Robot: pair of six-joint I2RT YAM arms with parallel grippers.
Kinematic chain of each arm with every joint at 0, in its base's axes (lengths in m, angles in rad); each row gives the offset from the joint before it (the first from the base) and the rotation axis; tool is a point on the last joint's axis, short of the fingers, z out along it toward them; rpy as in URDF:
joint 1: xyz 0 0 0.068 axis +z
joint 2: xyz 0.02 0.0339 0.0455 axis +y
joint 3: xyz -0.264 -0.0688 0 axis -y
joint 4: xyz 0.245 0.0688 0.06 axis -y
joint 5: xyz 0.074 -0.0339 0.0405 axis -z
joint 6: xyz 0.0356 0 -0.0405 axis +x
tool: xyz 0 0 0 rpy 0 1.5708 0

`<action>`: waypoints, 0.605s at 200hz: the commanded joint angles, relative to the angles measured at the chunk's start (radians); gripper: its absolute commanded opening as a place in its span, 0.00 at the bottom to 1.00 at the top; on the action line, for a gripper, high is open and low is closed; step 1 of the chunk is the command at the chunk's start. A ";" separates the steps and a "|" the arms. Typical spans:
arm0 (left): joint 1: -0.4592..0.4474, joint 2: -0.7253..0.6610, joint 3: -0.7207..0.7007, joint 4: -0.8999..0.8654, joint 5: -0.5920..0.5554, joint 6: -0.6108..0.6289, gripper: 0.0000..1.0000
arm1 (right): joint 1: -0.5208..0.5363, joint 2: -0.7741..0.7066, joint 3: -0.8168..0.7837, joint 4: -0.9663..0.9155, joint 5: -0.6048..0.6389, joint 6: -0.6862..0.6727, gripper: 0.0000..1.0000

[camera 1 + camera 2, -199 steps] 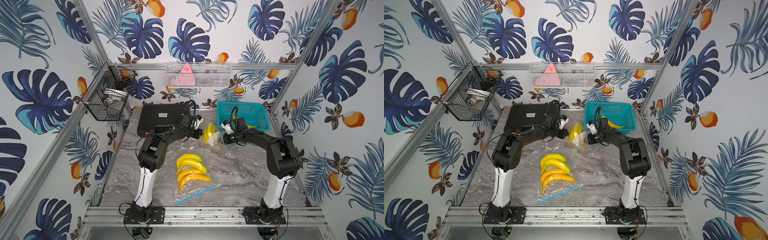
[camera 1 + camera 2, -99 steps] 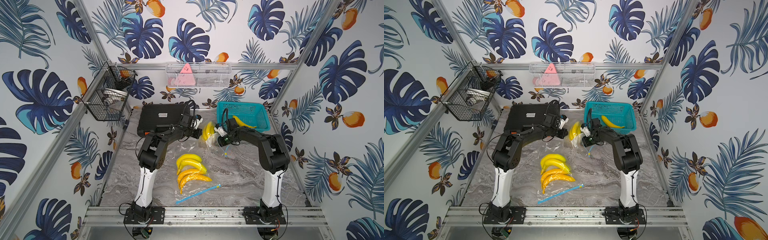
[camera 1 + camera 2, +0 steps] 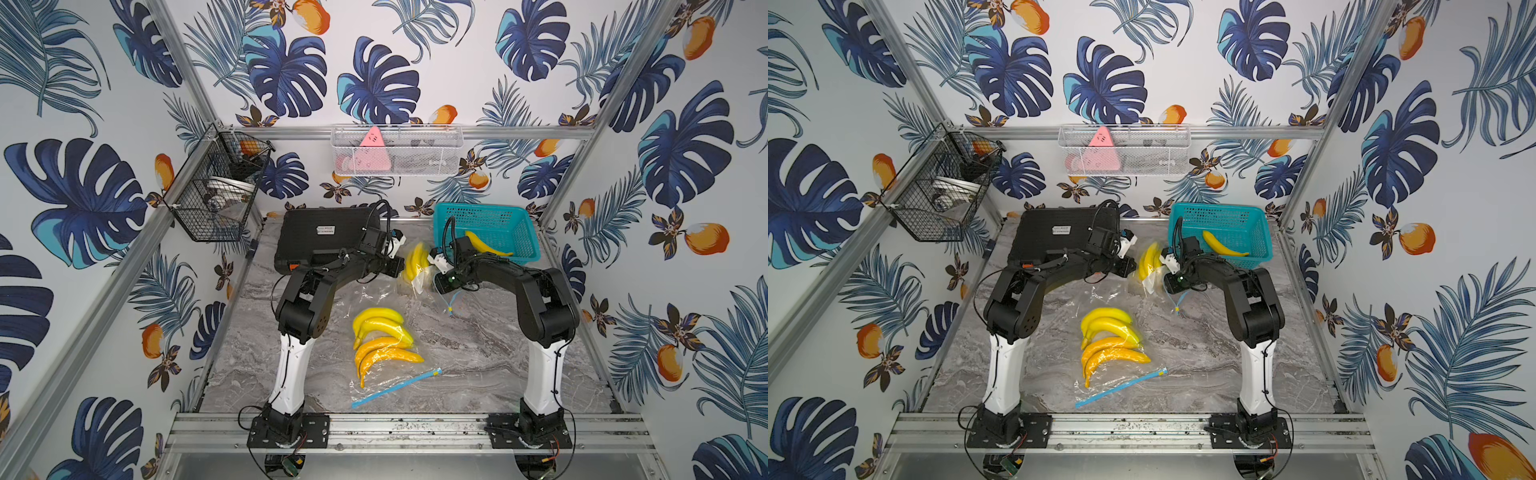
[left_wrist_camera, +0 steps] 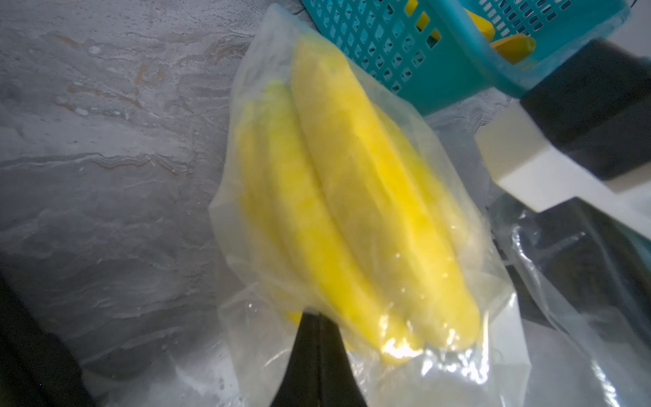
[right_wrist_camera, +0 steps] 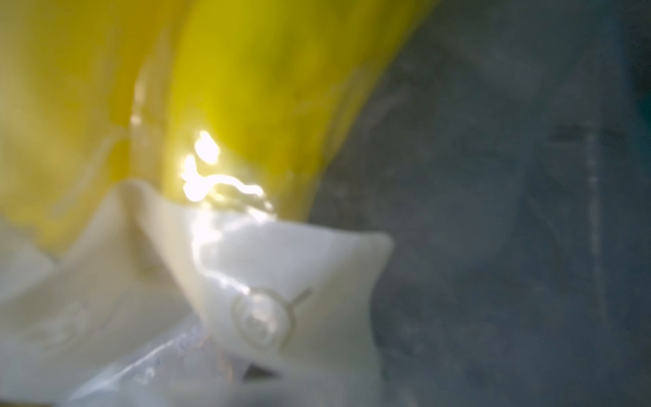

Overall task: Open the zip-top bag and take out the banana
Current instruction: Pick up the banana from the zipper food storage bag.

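2 zip-top bags, 1 teal basket, 2 wire baskets, 2 robot arms.

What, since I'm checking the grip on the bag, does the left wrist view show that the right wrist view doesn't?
Left wrist only: the teal basket with a banana inside, and the left gripper shut on the zip-top bag. Right wrist only: a blurred white patch with a ring mark. Both: yellow bananas in clear plastic, grey table.
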 commanded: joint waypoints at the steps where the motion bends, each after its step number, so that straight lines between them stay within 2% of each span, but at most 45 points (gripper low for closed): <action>1: 0.001 -0.006 -0.002 0.013 0.021 -0.003 0.00 | 0.010 -0.033 -0.029 -0.001 -0.082 0.025 0.00; 15: 0.001 -0.012 -0.007 0.015 0.021 -0.003 0.00 | 0.022 -0.046 -0.069 -0.006 -0.104 0.040 0.00; 49: 0.001 -0.016 -0.009 0.017 0.019 -0.001 0.00 | 0.101 -0.212 -0.267 0.062 -0.122 0.126 0.00; 65: 0.001 -0.016 -0.013 0.019 0.023 -0.002 0.00 | 0.177 -0.297 -0.378 0.103 -0.104 0.194 0.00; 79: -0.001 -0.021 -0.025 0.032 0.031 -0.004 0.00 | 0.220 -0.351 -0.420 0.104 -0.031 0.239 0.00; 86: -0.002 -0.020 -0.027 0.037 0.033 -0.007 0.00 | 0.225 -0.371 -0.435 0.105 0.004 0.267 0.10; 90: -0.001 -0.018 -0.027 0.037 0.035 -0.007 0.00 | 0.224 -0.382 -0.441 0.106 0.023 0.280 0.23; 93: -0.002 -0.016 -0.024 0.035 0.036 -0.008 0.00 | 0.223 -0.394 -0.445 0.106 0.040 0.290 0.29; 121: -0.011 -0.010 -0.024 0.032 0.038 -0.008 0.00 | 0.222 -0.472 -0.465 0.136 0.189 0.328 0.31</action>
